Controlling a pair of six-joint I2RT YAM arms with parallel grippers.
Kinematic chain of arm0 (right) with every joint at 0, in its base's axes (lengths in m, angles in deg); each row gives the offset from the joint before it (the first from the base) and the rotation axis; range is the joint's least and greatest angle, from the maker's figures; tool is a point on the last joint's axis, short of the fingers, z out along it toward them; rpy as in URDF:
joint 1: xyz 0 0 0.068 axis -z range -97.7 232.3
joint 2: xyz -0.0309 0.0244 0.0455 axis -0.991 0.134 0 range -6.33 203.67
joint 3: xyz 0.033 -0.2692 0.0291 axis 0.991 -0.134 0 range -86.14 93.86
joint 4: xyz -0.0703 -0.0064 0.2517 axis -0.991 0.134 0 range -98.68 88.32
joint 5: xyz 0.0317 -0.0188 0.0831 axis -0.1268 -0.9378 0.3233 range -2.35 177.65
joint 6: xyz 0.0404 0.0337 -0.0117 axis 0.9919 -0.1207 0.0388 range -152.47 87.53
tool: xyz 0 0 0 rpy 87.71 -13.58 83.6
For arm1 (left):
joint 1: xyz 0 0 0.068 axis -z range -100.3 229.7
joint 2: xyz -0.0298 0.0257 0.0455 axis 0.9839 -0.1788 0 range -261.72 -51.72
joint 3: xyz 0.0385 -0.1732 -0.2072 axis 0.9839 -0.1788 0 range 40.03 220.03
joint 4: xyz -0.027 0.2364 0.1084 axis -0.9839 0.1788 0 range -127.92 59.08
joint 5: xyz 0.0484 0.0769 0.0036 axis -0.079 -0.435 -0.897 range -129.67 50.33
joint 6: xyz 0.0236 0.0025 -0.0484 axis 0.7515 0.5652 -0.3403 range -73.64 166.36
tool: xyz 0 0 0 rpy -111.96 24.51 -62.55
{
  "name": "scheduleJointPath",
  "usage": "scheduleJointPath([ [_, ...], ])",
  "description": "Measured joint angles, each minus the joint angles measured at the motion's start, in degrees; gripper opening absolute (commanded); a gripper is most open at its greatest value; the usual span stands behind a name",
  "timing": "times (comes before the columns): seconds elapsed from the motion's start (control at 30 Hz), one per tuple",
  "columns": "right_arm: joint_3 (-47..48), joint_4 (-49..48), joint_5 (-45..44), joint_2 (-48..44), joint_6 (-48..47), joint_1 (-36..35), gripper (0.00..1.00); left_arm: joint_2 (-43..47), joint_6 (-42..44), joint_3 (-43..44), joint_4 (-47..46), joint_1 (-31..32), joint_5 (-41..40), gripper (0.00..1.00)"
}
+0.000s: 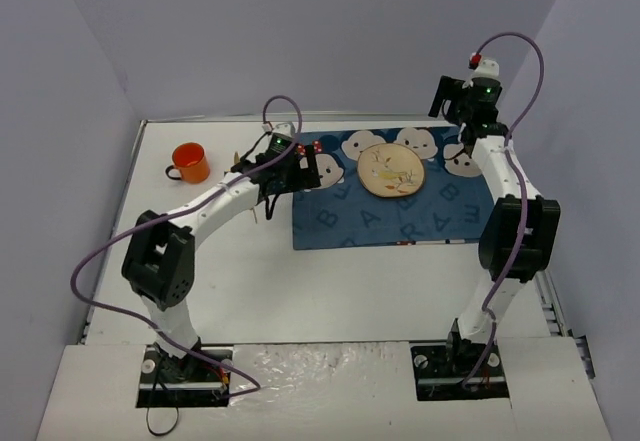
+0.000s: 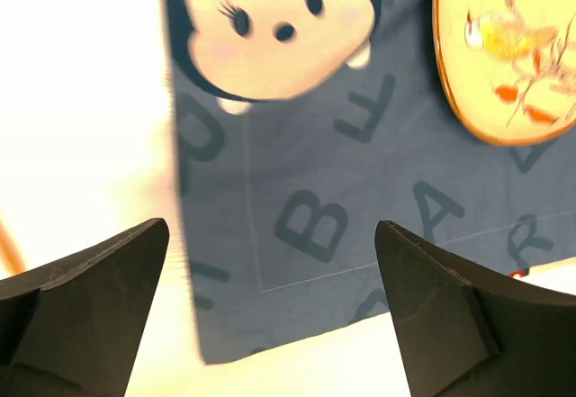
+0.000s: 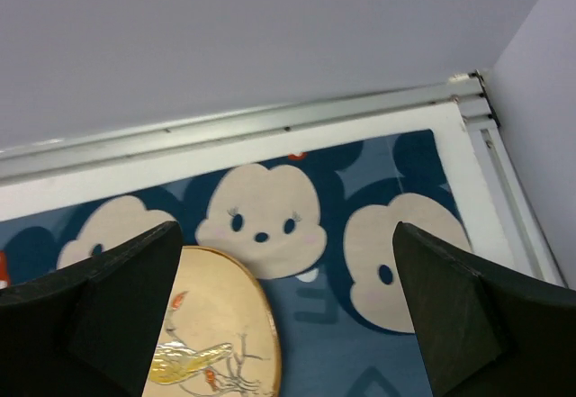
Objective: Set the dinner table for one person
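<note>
The white dinner table (image 1: 330, 281) carries a blue cloth mat (image 1: 400, 216) printed with mouse faces and letters. A round beige plate (image 1: 391, 171) with a bird drawing lies on the back half of the mat. My left gripper (image 1: 296, 175) hovers over the mat's left edge, open and empty. In the left wrist view (image 2: 272, 230) the mat's corner (image 2: 342, 172) lies between the fingers and the plate (image 2: 504, 55) is at the top right. My right gripper (image 1: 454, 109) is open and empty above the mat's back right; its view (image 3: 288, 230) shows the plate (image 3: 216, 325) and mat (image 3: 333, 325).
An orange cup (image 1: 190, 162) with a handle stands on the table at the back left. A thin wooden stick (image 1: 257, 207) lies just left of the mat, under my left arm. Lilac walls close in the back and sides; the metal rim (image 3: 270, 127) runs along the back.
</note>
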Motion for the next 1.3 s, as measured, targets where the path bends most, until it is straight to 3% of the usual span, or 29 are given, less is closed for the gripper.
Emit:
scheduleJointPath([
  [0.27, -25.99, -1.03, 0.13, -18.03, 6.72, -6.48, 1.0, 13.54, -1.5, -9.33, 1.91, -10.26, -2.77, 0.97],
  [0.57, -38.44, -3.62, 0.92, -27.61, 11.7, -22.53, 1.0, 18.39, -0.02, -11.67, 5.5, -25.6, -3.36, 0.97],
  [0.9, -44.88, -6.09, 3.98, -28.43, 11.12, -36.23, 1.0, 3.88, 19.44, 11.81, 9.57, -41.39, 1.64, 0.92],
  [1.1, -47.42, -7.89, 5.08, -28.47, 11.1, -41.96, 1.0, -6.62, 33.51, 23.99, 13.23, -41.54, 5.1, 0.91],
  [1.3, -49.83, -8.53, 5.81, -28.47, 11.24, -44.52, 1.0, -16.56, 43.23, 31.0, 17.89, -41.0, 10.15, 0.81],
])
